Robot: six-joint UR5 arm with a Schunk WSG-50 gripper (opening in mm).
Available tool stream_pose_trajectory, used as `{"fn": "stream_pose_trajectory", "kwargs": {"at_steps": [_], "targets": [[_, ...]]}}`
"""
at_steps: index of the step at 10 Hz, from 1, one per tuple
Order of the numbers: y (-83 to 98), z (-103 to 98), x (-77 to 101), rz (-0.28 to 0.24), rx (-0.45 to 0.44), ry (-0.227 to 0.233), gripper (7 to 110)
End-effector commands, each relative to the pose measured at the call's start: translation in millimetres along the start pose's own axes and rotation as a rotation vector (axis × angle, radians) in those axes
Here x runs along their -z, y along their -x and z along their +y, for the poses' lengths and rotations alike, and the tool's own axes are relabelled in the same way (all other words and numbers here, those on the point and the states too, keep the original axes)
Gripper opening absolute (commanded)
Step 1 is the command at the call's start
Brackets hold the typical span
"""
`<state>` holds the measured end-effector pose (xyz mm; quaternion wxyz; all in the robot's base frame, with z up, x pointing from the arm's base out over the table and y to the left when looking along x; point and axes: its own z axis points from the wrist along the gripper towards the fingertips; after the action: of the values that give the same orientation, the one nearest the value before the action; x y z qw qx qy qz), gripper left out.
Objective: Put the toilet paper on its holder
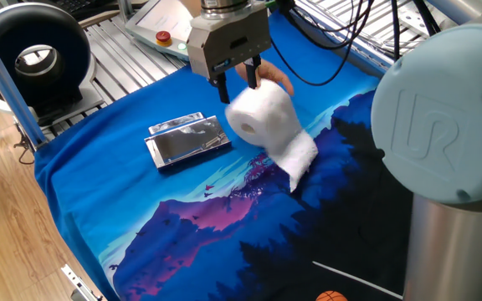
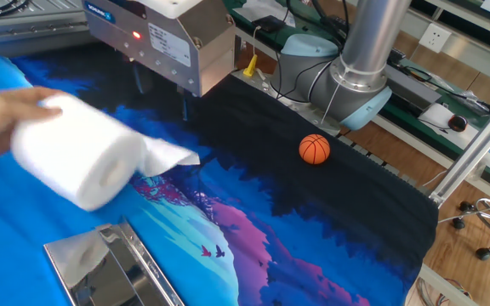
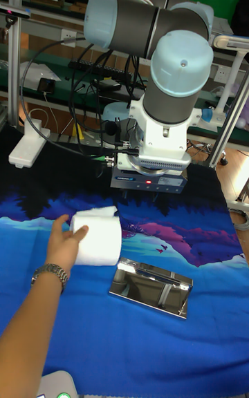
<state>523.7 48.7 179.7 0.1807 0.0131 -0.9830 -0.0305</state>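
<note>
At the frame's centre, the toilet paper (image 1: 259, 118) is held by a person's hand (image 3: 67, 237); the holder (image 1: 188, 140) lies left. The gripper (image 1: 239, 77) is seen empty, fingers apart.

Robotics lab or test cell, not a home. I'm at a table (image 1: 90, 242) draped with a printed blue mountain-scene cloth (image 1: 182, 226), mounted on aluminium slat framing (image 1: 115, 46) at upper left of the one fixed view. Big industrial arm base (image 1: 442, 125) fills the right side. Black cables (image 3: 41, 87) loop at left of the tall view, with racks and wall sockets (image 2: 435, 36) behind. Teach pendant with a red button (image 1: 164, 37) lies at top. Wood floor (image 1: 7, 242) lower left, office chair base (image 2: 483, 229) far right.
</note>
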Motion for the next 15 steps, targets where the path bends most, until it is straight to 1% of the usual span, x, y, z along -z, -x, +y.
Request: {"fn": "stream_pose_trajectory", "kwargs": {"at_steps": [1, 2, 4, 5, 6, 7, 8, 10, 11, 13, 15], "targets": [[-7.6, 0.9, 1.7, 0.022, 0.015, 0.004, 66], [-12.5, 0.5, 2.3, 0.034, 0.018, 0.003, 66], [-30.4, -2.5, 4.0, 0.084, 0.037, -0.013, 66], [-37.2, -3.6, 5.9, 0.102, 0.047, -0.011, 66], [-43.6, -10.9, 8.3, 0.127, 0.057, -0.030, 66], [-48.4, -13.5, 9.1, 0.145, 0.066, -0.040, 66], [-51.9, -9.5, 9.3, 0.153, 0.079, -0.025, 66], [-60.4, -6.3, 9.5, 0.175, 0.092, -0.018, 66], [-64.7, -6.6, 9.1, 0.189, 0.095, -0.026, 66], [-70.2, -5.1, 7.5, 0.185, 0.081, -0.034, 66], [-71.5, -6.9, 7.0, 0.162, 0.070, -0.043, 66]]}}
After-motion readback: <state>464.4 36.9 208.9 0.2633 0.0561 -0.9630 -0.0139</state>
